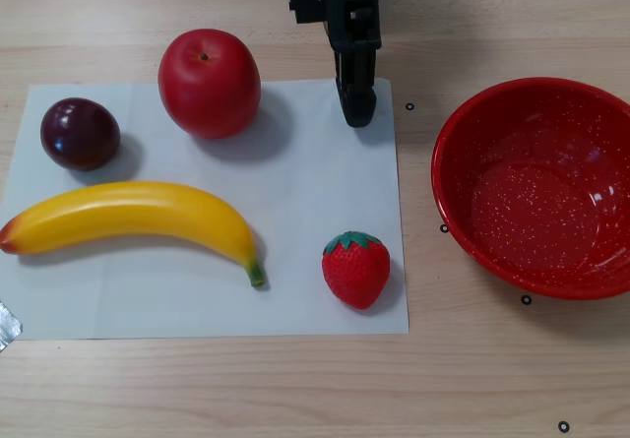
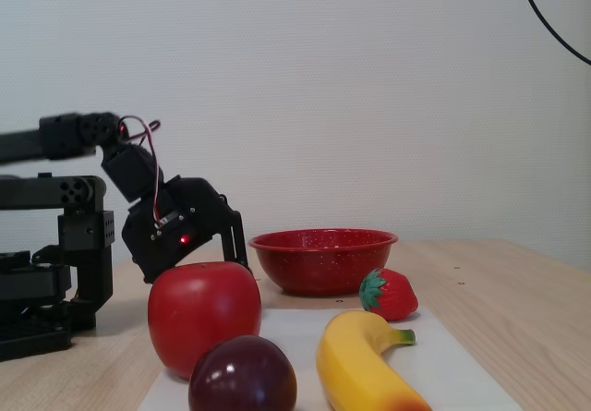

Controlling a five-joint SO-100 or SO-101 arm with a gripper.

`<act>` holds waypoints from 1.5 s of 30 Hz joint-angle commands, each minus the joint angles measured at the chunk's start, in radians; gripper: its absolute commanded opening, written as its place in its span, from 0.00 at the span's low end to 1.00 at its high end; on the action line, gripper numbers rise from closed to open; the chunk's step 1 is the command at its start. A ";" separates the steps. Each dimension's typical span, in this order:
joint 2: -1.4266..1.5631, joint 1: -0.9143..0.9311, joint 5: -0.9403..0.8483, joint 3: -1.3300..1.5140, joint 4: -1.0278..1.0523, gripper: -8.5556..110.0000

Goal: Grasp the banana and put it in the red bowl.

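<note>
Other view from above gives me the layout: the banana lies flat on the white sheet, orange end at the left edge, stem pointing toward the strawberry. Plum and apple sit behind it, the plum just beside its upper left part. My gripper hangs at the sheet's top edge, right of the apple and well apart from the banana; its fingers look pressed together with nothing between them. The bowl stands off the sheet to the right. From the fixed view I see the gripper behind the apple, beside the bowl.
</note>
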 commanded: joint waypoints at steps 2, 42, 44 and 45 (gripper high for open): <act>-0.074 -0.017 0.028 -0.176 0.031 0.07; -1.132 -0.402 0.313 -1.718 0.758 0.07; -1.170 -0.430 0.345 -1.763 0.762 0.07; -1.189 -0.442 0.359 -1.782 0.765 0.07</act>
